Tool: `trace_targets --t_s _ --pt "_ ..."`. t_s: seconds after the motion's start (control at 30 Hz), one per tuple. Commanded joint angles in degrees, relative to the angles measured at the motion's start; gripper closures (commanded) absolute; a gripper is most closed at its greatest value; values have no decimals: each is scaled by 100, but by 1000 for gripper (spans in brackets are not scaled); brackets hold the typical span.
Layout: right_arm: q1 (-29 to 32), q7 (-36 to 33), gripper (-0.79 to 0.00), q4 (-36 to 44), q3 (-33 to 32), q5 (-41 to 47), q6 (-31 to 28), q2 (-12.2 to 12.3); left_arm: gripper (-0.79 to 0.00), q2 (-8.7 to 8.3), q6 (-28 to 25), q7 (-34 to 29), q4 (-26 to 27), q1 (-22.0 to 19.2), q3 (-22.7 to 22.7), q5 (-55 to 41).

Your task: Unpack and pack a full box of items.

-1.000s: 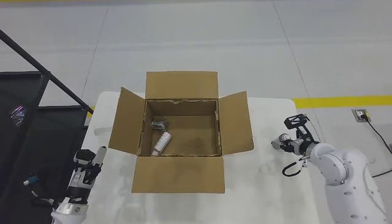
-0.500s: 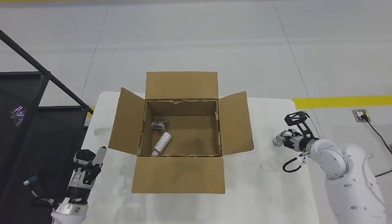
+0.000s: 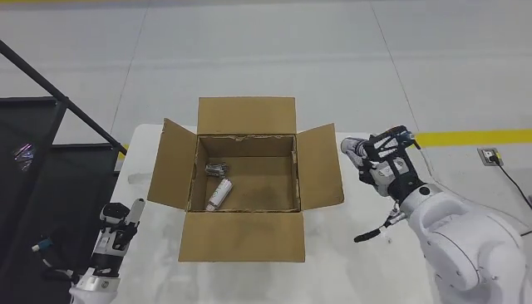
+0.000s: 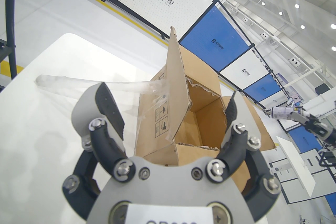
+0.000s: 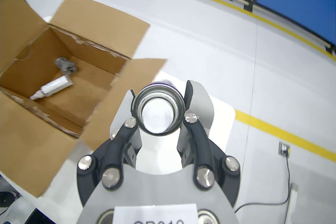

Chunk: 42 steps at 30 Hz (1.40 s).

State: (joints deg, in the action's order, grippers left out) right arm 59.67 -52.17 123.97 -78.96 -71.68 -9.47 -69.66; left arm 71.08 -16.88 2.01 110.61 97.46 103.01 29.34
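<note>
Centre of the top view: open cardboard box on a smooth white desk, four brown flaps spread outward, torn paper ragged along the inner rim. Inside, on the bare corrugated floor near the left wall: a slim white tube with a narrow nozzle, lying flat. Just above it in the frame, a small crumpled grey lump.

Right of the box, just off its right-hand flap and above the desk: right tool, clamped on a small cylinder, probably a spray can. Ringed metal base, concave end, purple band round the body.

Lower left of the frame, by the desk's edge: left tool, spread wide, nothing between its dark rubbery pads.

Off one flap of the box, a strip of clear glossy tape, stretched out over the desk.
</note>
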Motion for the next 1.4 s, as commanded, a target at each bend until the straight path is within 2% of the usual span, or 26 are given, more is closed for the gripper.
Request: trace_targets --t_s 0.0,0.2,0.4,0.63,0.87,0.9,0.97,1.0,1.03,1.2,1.37 --pt "-360 -131 0 -143 679 -203 38 -51 -785 0 0 0 0 0 0 0" --pt "-1870 -368 0 -1772 2653 -422 409 -425 -785 0 0 0 0 0 0 0" --pt "-3082 -285 0 -3820 3890 240 733 -974 -785 0 9 -1 0 -3 1 -2" --pt "-3974 92 0 -6033 4737 968 844 -1667 -785 5 310 46 -49 -128 247 -239" --pt "-4314 468 0 -7445 5068 1443 684 -2185 -785 9 328 -30 -93 -175 280 -277" --pt "-4352 535 -43 -7599 5093 1472 655 -2243 -785 11 330 -41 -96 -182 257 -261" --pt "-4421 625 -348 -7866 5120 1552 588 -2349 -785 14 339 -59 -96 -197 215 -213" --pt "-4449 658 -603 -7978 5134 1573 557 -2396 -785 15 342 -60 -98 -204 197 -192" --pt "-4470 687 -785 -8073 5136 1616 518 -2439 -785 17 338 -67 -101 -212 178 -180" --pt "-4579 789 -785 -8372 5124 1642 374 -2581 -785 23 359 -81 -85 -244 137 -133" --pt "-4584 991 -785 -8327 5007 1566 284 -2591 -785 26 374 -141 -36 -312 72 -66"
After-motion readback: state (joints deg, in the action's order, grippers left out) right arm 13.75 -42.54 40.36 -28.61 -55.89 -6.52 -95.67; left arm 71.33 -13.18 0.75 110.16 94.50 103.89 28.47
